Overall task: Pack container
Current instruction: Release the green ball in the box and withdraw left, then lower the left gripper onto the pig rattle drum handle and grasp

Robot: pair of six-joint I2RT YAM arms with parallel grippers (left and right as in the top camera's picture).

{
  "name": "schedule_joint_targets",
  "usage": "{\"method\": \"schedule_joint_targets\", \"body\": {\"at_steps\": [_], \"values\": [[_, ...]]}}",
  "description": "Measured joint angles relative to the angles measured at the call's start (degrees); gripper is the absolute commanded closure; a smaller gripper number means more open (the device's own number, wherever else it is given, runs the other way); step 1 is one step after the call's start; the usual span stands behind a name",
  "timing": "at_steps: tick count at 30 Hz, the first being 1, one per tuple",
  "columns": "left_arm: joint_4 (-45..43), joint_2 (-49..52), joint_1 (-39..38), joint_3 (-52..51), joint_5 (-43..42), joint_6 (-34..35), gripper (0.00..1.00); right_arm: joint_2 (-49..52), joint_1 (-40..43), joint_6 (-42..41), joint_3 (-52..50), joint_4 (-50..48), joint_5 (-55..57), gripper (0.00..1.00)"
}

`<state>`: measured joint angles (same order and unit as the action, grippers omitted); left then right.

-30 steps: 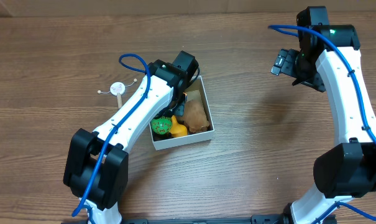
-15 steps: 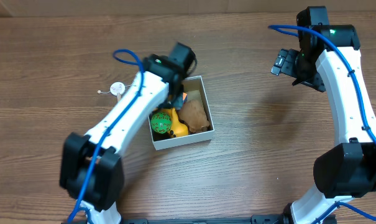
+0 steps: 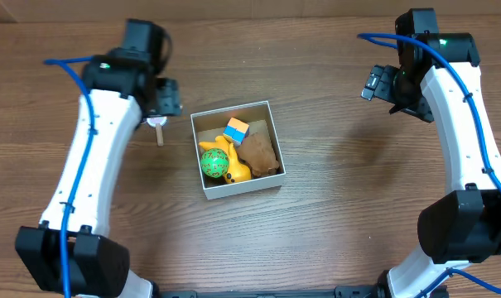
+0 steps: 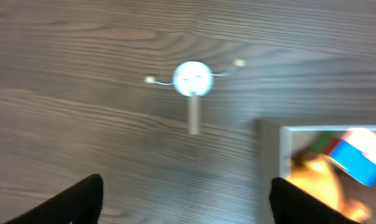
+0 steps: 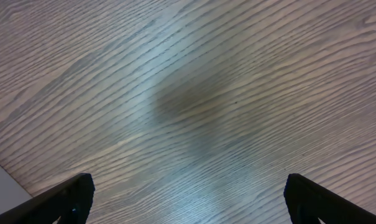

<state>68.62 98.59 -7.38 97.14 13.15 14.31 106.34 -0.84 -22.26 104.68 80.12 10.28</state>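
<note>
- The container (image 3: 243, 186) sits mid-frame in the overhead view on the wooden surface (image 3: 333, 223). It holds a blue-and-orange cube (image 3: 237, 129), a green ball (image 3: 212, 163), a yellow toy (image 3: 236, 171) and a brown toy (image 3: 259, 154).
- The left claw (image 3: 166, 97) hangs to the upper left of the container, apart from it, with its fingers spread and nothing between them.
- A small white disc on a stem (image 4: 192, 79) lies under that claw.
- The right claw (image 3: 374, 83), also spread and empty, hangs well apart at the upper right.

The container (image 3: 243, 188) has white walls. It holds a green ball (image 3: 212, 162), a yellow toy (image 3: 236, 171), a brown toy (image 3: 259, 153) and an orange-and-blue cube (image 3: 237, 129). The surface (image 3: 333, 223) is brown with wood grain.
</note>
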Motion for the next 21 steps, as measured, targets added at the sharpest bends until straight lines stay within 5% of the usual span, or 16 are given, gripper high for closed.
{"method": "schedule_joint_targets", "body": {"at_steps": [3,13,15,17,21], "values": [[-1.27,0.55,3.56,0.00,0.00,-4.26,0.00,0.00,0.00,-0.02,0.00,-0.02,0.00,0.00],[-9.77,6.14,6.99,0.00,-5.27,-15.82,0.00,0.00,0.00,0.00,0.00,-0.02,0.00,0.00],[-11.10,7.72,6.99,0.00,-5.73,-17.77,0.11,0.00,0.00,0.02,0.00,0.00,0.00,0.00],[-11.21,10.54,6.99,0.00,-7.13,-19.23,0.40,0.00,0.00,0.00,0.00,0.00,-0.02,0.00],[-7.98,14.23,6.99,0.00,-10.60,-16.92,0.46,0.00,0.00,0.00,0.00,-0.02,-0.02,0.00]]}}
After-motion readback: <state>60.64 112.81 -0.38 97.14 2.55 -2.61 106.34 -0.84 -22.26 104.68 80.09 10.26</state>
